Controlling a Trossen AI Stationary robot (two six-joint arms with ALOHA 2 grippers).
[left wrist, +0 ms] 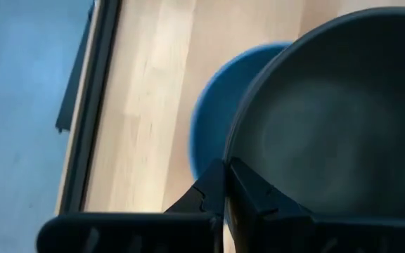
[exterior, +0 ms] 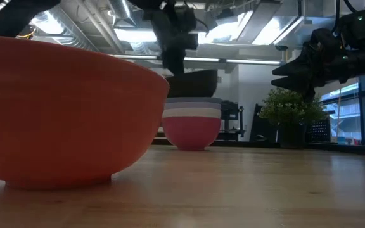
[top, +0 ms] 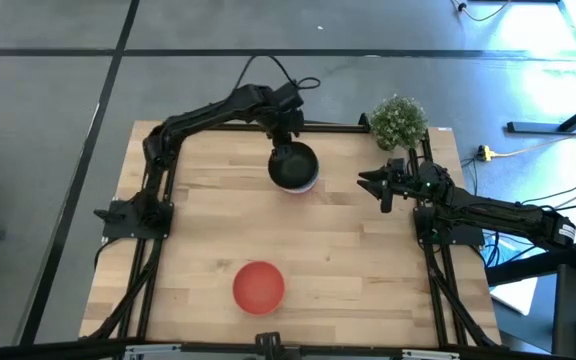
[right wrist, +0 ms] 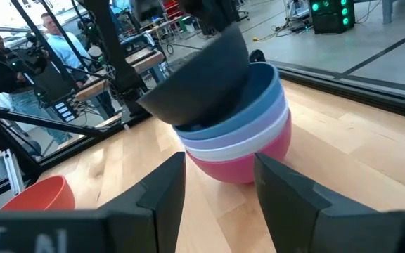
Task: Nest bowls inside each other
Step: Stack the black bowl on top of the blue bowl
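Note:
A stack of nested bowls [exterior: 191, 124] stands on the table at the far middle, with crimson-pink at the bottom, then white, lavender and blue [right wrist: 264, 95] on top. My left gripper [top: 286, 128] is shut on the black bowl [top: 294, 166], which is right over the stack. The black bowl [right wrist: 201, 76] is tilted and its low side dips into the blue bowl. The red-orange bowl [top: 259, 287] rests on its base near the table's near edge. My right gripper [top: 373, 183] is open and empty to the right of the stack, its fingers pointing toward it. My left gripper pinches the black bowl's rim [left wrist: 229, 151] on the bowl's far side, one finger inside the bowl [left wrist: 255, 193] and one outside [left wrist: 206, 197]. The fingers come from above, pointing down. The bowl hangs tilted over the stack. I cannot tell whether it touches the blue bowl.
A green potted plant [top: 399, 122] stands at the table's far right corner, close to my right arm. Dark frame rails run along the table's left, right and far edges. People [right wrist: 20, 49] stand in the room beyond the table.

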